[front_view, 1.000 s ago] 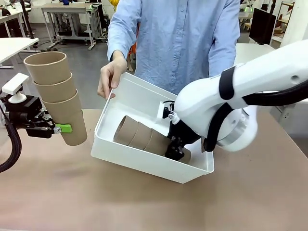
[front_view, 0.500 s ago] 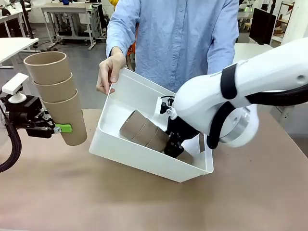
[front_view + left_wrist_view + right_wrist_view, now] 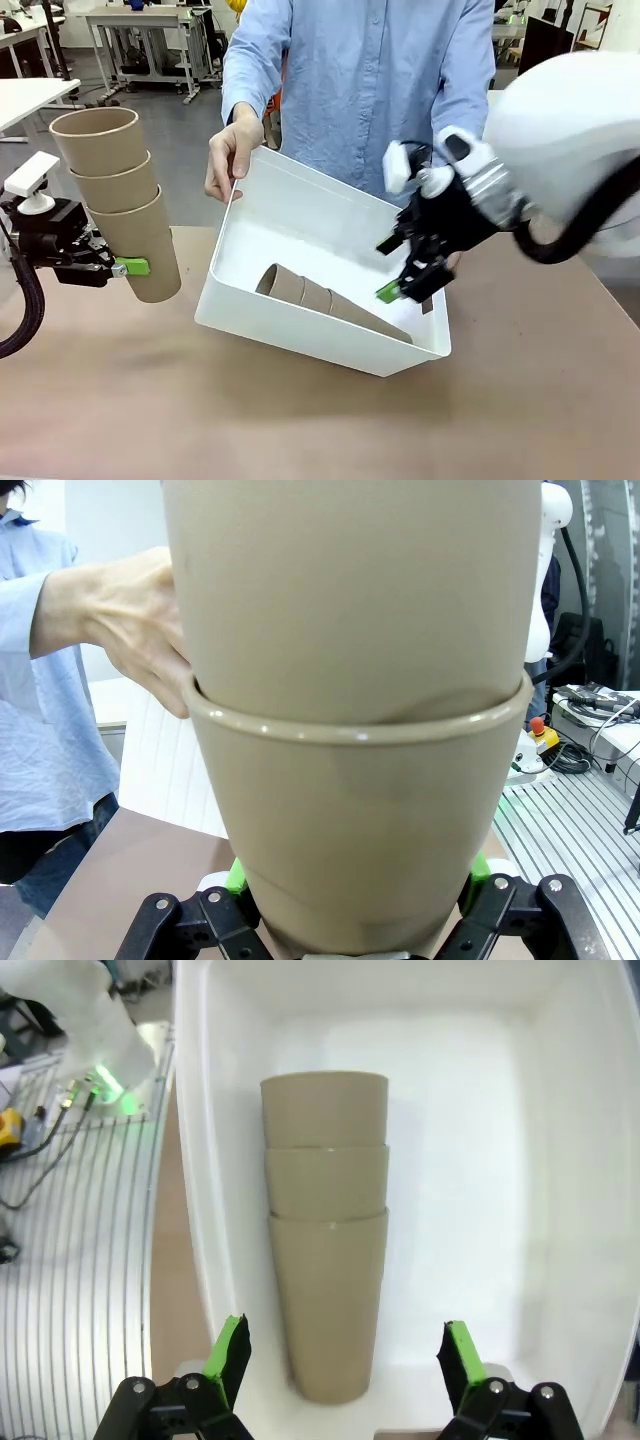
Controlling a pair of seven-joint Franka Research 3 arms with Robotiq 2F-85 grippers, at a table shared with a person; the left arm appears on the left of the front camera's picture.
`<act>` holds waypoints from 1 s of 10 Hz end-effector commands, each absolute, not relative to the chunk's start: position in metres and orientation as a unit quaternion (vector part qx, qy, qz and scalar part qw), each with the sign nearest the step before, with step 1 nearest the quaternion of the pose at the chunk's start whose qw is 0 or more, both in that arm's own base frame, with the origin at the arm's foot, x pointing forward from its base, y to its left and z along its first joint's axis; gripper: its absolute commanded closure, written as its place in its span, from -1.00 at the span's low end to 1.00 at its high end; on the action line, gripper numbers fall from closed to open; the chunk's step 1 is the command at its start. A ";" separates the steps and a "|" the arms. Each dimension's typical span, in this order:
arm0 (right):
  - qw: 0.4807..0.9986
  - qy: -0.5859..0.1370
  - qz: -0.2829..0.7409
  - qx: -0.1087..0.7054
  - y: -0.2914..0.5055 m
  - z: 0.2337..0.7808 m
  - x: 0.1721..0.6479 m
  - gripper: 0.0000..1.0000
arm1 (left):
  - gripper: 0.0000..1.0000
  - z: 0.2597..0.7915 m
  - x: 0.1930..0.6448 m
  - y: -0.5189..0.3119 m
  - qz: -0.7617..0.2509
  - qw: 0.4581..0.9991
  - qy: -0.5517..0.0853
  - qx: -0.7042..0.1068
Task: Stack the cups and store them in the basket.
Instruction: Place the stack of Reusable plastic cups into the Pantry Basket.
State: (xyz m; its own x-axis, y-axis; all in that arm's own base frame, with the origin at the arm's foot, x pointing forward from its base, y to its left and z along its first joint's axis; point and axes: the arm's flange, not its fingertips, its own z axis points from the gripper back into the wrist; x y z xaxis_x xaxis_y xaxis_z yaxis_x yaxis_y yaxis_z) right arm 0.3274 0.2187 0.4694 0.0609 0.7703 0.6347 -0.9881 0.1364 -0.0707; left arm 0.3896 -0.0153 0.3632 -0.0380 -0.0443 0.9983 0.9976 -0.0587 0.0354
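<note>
Currently the left hand (image 3: 125,267) is clamped on the bottom cup of an upright three-cup stack (image 3: 115,200), held in the air over the worktop (image 3: 300,430), left of the basket (image 3: 300,342). The basket sits tilted on the worktop, its far edge raised, with a person's hand (image 3: 230,155) gripping its far-left corner. A second three-cup stack (image 3: 320,298) lies on its side on the basket floor, mouths pointing left. The right hand (image 3: 410,275) hangs over the basket's right end, fingers spread apart and holding nothing, just above that stack's base.
</note>
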 end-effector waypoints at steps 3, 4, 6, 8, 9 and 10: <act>0.704 -0.297 0.593 0.255 0.113 0.527 0.337 -1.00 | -0.71 0.367 0.389 -0.015 -0.535 0.483 -0.485 -0.495; 0.700 -0.310 0.582 0.274 0.086 0.534 0.342 -1.00 | -0.71 0.367 0.389 -0.015 -0.535 0.483 -0.485 -0.495; 0.698 -0.336 0.554 0.306 0.027 0.540 0.349 -1.00 | -0.71 0.367 0.389 -0.015 -0.535 0.483 -0.485 -0.495; 0.697 -0.347 0.539 0.322 -0.010 0.536 0.344 -1.00 | -0.71 0.367 0.389 -0.015 -0.535 0.483 -0.485 -0.495; 0.696 -0.345 0.540 0.324 -0.015 0.536 0.344 -1.00 | -0.71 0.367 0.389 -0.015 -0.535 0.483 -0.485 -0.495; 0.699 -0.346 0.539 0.318 -0.021 0.534 0.343 -1.00 | -0.71 0.367 0.389 -0.015 -0.535 0.483 -0.485 -0.495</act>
